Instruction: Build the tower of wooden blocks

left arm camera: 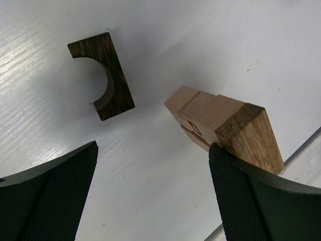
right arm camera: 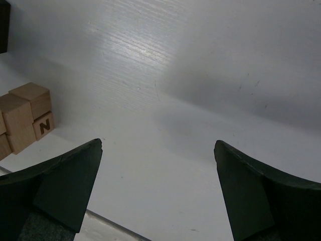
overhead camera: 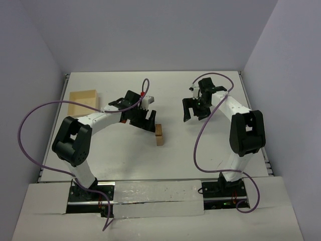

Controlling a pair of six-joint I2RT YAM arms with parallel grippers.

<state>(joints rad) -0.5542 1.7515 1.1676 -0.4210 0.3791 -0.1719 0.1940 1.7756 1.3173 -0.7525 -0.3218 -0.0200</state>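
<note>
white table [overhead camera: 125, 150], bare lavender walls round it, and the tower [overhead camera: 159, 134] stood mid-table as a short stack of pale blocks. left gripper [overhead camera: 145, 122] hung just beside it on the far-left side, jaws spread wide, nothing between them. right gripper [overhead camera: 193, 113] sat well apart, off to the tower's right, also gaping, also empty. tray [overhead camera: 83, 100] was away at the left edge.

now the danger, as i judged it. in the left wrist view one finger [left arm camera: 241, 201] sat right up against the tower's top block, and i couldn't tell if it was touching or just clear. any sideways swing of that wrist would likely shove the stack over, and the blocks didn't look squarely lined up as it was. second worry was the arch [left arm camera: 103, 75]: dark, lying flat on the table, hollow side turned away from the stack. pinched across the hollow, it could twist out or skid. set down hard on top, it could tip the lot.

positions, then. the arch lay ahead of the left gripper, nearer its other finger [left arm camera: 55, 186], apart from both. the tower stood ahead too, hard by the first finger. from the right wrist the blocks showed only at the far left edge, outside those jaws.
</note>
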